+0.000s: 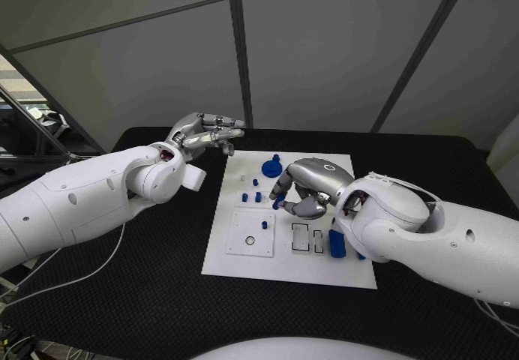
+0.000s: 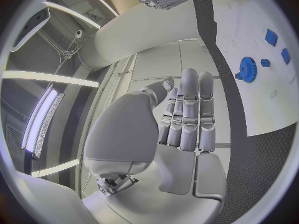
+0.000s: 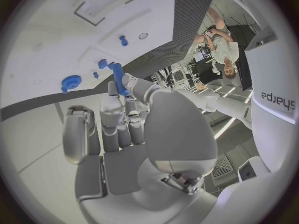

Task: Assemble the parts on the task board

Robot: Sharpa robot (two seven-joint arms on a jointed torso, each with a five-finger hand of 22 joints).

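The white task board [image 1: 283, 264] lies in the middle of the black table. My right hand [image 1: 306, 186] hovers over its centre and pinches a slim blue peg [image 1: 278, 201] between thumb and fingers; the right wrist view shows that peg [image 3: 119, 77] sticking out past the fingertips [image 3: 109, 90] toward the board [image 3: 50, 30]. A blue gear [image 1: 273, 166] stands at the board's far end, with small blue pegs [image 1: 251, 198] just left of my right hand. A longer blue part [image 1: 337, 244] lies near the right edge. My left hand [image 1: 205, 135] is raised off the board's far left corner and holds nothing.
A square white insert with a round hole [image 1: 251, 232] sits on the board's left half, beside two rectangular slots [image 1: 307, 239]. The left wrist view shows the gear [image 2: 247, 68] and blue parts [image 2: 271, 37] beyond my straightened fingers [image 2: 187, 114]. Black table [image 1: 130, 285] surrounds the board.
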